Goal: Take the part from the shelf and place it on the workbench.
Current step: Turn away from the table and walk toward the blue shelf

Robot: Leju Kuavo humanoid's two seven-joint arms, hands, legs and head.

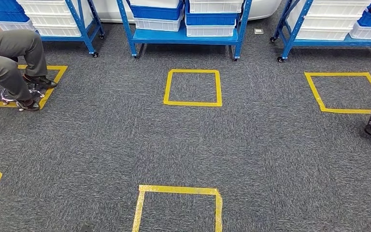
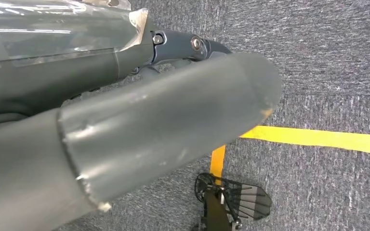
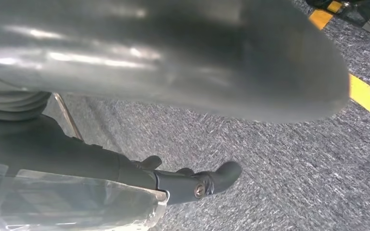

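Across the dark grey carpet (image 1: 125, 145) with its yellow tape squares (image 1: 193, 87), the blue steel shelf racks (image 1: 188, 36) of white and blue plastic bins (image 1: 212, 19) stand well ahead (a seated person (image 1: 9, 63) waits at the left). The left hand (image 2: 139, 125) and right hand (image 3: 183, 139) hang over the floor, fingers apart and holding nothing. I judge this the approach: the part, which I cannot pick out, presumably sits in a bin, so walking closer comes next.

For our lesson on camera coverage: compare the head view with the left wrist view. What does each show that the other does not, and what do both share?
Head view alone: blue shelves with white bins and blue bins, a seated person's legs, and whole yellow tape squares. Left wrist view alone: the left hand close up, its thick grey thumb held over the floor with nothing in it. Both: grey carpet and yellow tape.
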